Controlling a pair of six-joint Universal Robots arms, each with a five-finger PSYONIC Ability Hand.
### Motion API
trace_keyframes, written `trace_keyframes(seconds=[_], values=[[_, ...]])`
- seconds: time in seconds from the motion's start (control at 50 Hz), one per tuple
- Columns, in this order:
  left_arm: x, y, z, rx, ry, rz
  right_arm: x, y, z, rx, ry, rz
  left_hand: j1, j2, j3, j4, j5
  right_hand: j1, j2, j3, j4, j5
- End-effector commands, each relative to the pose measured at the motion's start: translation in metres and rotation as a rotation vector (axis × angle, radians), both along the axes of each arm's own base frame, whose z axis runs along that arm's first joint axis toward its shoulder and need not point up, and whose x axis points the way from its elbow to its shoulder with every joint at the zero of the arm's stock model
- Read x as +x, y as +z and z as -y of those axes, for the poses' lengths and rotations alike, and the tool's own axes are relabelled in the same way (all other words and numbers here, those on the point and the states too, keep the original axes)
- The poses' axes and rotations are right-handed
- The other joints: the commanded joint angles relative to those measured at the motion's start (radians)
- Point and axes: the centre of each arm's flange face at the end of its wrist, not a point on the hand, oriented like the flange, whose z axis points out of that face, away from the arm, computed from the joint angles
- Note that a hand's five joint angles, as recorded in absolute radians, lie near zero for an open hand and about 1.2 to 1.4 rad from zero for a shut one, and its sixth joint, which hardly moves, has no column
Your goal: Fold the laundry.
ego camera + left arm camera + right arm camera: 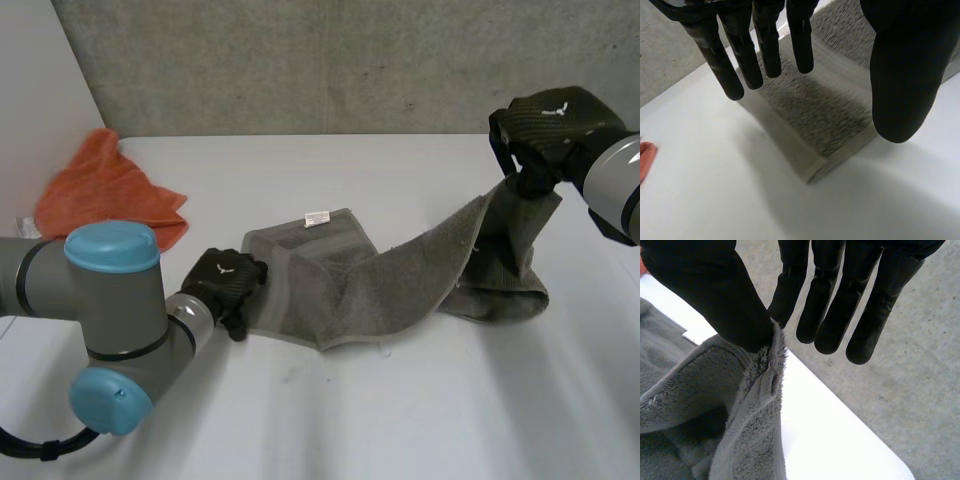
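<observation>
Pinching grey towel (400,285) end in right robot hand (550,125), lifted over worktop (400,410) right edge. Left robot hand (225,280) straight-fingered at towel's left edge, mid-worktop. White label (317,217) on towel, unreadable. Orange cloth (105,195) at far-left corner.

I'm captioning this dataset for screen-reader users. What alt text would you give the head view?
The right hand pinches one end of a grey towel, holding it above the white table while the rest lies rumpled. The open left hand is at the towel's opposite edge; an orange cloth lies near the far left corner.
</observation>
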Motion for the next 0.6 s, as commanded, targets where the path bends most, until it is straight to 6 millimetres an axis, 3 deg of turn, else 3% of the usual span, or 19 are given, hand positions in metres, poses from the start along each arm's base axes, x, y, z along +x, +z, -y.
trace_keyframes(seconds=[0.02, 0.28, 0.6], values=[[-0.001, -0.008, 0.013, -0.022, -0.008, 0.05, -0.001, -0.013, 0.0, 0.02, -0.001, -0.008, 0.096, 0.1, 0.099, 0.097, 0.094, 0.404, 0.219, 0.215, 0.208, 0.23], [-0.006, -0.015, 0.024, -0.031, -0.011, 0.053, -0.002, -0.028, -0.003, 0.042, 0.0, -0.018, 0.19, 0.194, 0.193, 0.19, 0.188, 0.404, 0.219, 0.215, 0.208, 0.23], [-0.012, -0.017, 0.034, -0.046, -0.013, 0.04, -0.003, -0.036, -0.004, 0.059, -0.001, -0.024, 0.616, 0.62, 0.619, 0.616, 0.613, 0.404, 0.219, 0.215, 0.208, 0.23]])
